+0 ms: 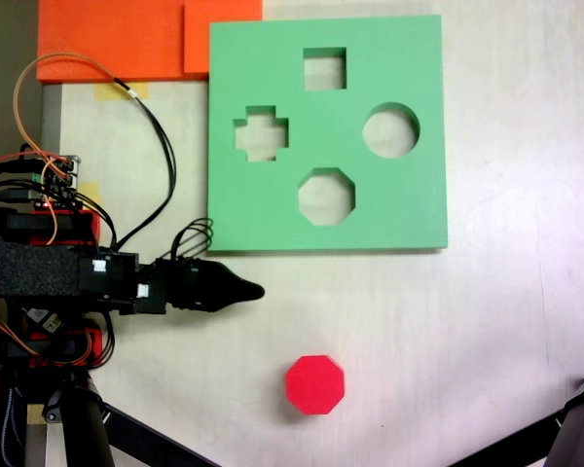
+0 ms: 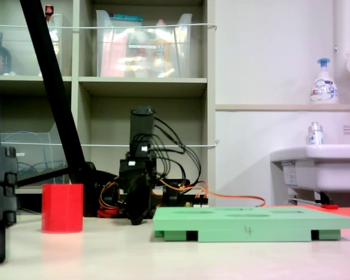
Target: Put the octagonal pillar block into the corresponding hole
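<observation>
Near edge, top-down fixed view: dark tripod legs (image 1: 127, 433) crossed the lower corners, closest to the lens.
Red piece, same view: the octagonal pillar block (image 1: 314, 384) stood alone on the pale tabletop (image 1: 487, 331), below the board and well apart from it.
Board: the green foam board (image 1: 328, 133) lay flat with four cutouts; the corresponding hole (image 1: 326, 196) was the lowest, with a square above, a cross at left and a round one at right.
Claw: the claw (image 1: 256, 290) pointed right, just under the board's lower left corner, holding nothing; its jaws lay stacked to a single dark tip, so how far apart they stood could not be told.
Surroundings: orange foam sheets (image 1: 127, 39) sat at the top left, touching the board's corner; black and orange cables (image 1: 161, 146) looped from the arm's base.
Near edge, side-on fixed view: a black stand part (image 2: 0, 198) filled the left margin nearest the lens.
Red piece: the block (image 2: 62, 207) stood upright on the tabletop, left of the arm.
Claw: it (image 2: 137, 220) hung down just left of the board's left end, again undecidable.
Writing: a handwritten "4" (image 2: 248, 231) marked the board's front edge (image 2: 221, 230).
Background: shelves with clear bins (image 2: 146, 44), a white sink (image 2: 318, 166), and a pump bottle (image 2: 322, 81) whose label was too small to read.
</observation>
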{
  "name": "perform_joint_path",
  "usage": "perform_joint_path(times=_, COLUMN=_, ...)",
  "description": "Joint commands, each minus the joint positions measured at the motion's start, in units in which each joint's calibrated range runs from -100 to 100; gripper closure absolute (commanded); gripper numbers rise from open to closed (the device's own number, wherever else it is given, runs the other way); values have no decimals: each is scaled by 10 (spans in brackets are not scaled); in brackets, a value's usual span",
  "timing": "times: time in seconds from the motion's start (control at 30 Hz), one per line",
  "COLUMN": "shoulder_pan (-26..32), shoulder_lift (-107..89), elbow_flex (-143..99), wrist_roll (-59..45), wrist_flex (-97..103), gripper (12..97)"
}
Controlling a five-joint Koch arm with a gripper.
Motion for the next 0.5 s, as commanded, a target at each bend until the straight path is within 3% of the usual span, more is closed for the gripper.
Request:
perform_joint_path(times=0.0, shoulder_pan=-17, shoulder_lift=-4, elbow_flex=-13, wrist_roll=50, wrist_flex=-59, gripper=603)
perform_joint_path(times=0.17, shoulder_pan=-59, shoulder_lift=-4, elbow_flex=-13, wrist_roll=186, wrist_flex=-63, gripper=593)
perform_joint_path(times=0.47, shoulder_pan=-103, shoulder_lift=-4, elbow_flex=-13, wrist_roll=245, wrist_flex=-62, gripper=600)
